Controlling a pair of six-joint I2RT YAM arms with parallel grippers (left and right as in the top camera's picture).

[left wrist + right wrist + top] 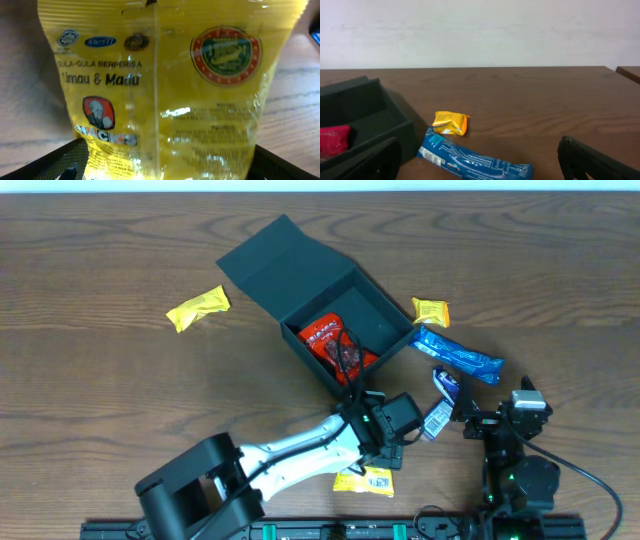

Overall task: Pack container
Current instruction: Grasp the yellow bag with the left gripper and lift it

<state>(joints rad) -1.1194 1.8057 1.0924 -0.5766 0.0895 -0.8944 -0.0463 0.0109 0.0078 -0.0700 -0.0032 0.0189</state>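
Note:
The container (385,315) is a dark square box standing open mid-table, its lid (272,260) folded back to the far left. A red packet (335,343) lies inside it. My left gripper (372,460) hovers near the front edge over a yellow snack packet (366,479). In the left wrist view that packet (170,75) fills the frame between the wide open fingers (55,160). My right gripper (497,418) is open near a blue bar (458,355). In the right wrist view the blue bar (475,162) lies ahead of the right gripper (479,150), beside the container (360,107).
A yellow packet (198,308) lies left of the container. A small yellow packet (431,311) sits to the container's right and shows as the yellow packet (450,123) in the right wrist view. Small white-purple packets (443,400) lie between the two grippers.

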